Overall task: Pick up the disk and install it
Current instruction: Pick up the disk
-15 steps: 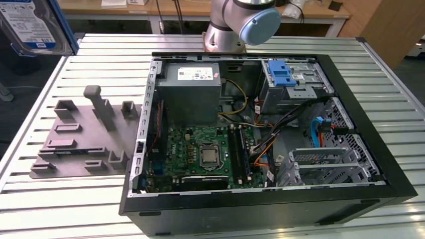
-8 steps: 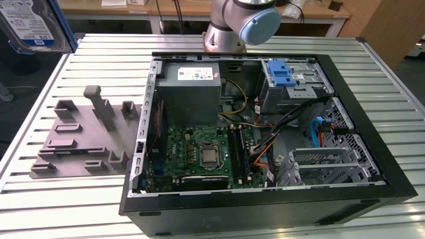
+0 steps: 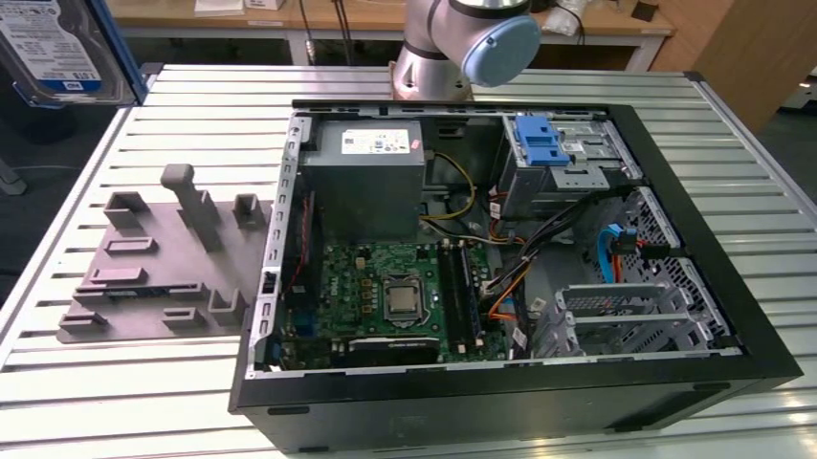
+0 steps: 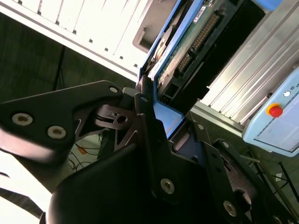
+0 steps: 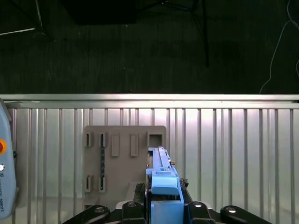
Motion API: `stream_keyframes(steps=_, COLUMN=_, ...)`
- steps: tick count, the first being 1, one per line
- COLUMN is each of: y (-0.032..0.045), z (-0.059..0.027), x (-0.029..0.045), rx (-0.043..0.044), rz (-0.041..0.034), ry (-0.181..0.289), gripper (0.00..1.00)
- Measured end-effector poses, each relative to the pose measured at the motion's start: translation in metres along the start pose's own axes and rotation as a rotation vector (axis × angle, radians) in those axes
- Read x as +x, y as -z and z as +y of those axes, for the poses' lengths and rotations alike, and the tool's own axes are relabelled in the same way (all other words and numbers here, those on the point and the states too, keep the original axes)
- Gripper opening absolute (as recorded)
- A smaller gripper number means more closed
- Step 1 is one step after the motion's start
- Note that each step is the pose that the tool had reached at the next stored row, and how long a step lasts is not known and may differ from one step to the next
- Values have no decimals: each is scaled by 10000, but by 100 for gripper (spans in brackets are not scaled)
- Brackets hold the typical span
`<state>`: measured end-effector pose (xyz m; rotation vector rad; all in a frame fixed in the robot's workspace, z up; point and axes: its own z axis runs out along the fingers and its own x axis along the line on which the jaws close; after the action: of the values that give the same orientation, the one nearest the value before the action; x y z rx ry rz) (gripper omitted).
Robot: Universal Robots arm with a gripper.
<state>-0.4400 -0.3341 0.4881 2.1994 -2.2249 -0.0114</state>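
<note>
In the exterior view, an open computer case (image 3: 511, 387) occupies the centre and right of a slatted table (image 3: 115, 402). A fixture plate (image 3: 143, 287) lies at its left, the disk (image 3: 57, 48) is at upper left, and the arm base (image 3: 431, 69) is at top centre.

Slatted table (image 3: 128, 402) bears computer case (image 3: 511, 394) and grey fixture (image 3: 134, 287).

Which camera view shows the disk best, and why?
The exterior view: the disk turns its labelled face and blue frame to the camera, though the picture's edge cuts it off. The second wrist view shows its circuit-board underside at a slant; the first wrist view shows its blue edge, gripped in the tool.
</note>
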Motion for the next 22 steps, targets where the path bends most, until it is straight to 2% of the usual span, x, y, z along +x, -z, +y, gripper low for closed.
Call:
stream_keyframes(steps=12, y=2, z=-148, x=5, rx=0, rz=0, ry=1, gripper=36)
stream_keyframes(steps=22, y=3, z=-224, x=4, rx=-1, rz=0, ry=0, gripper=36)
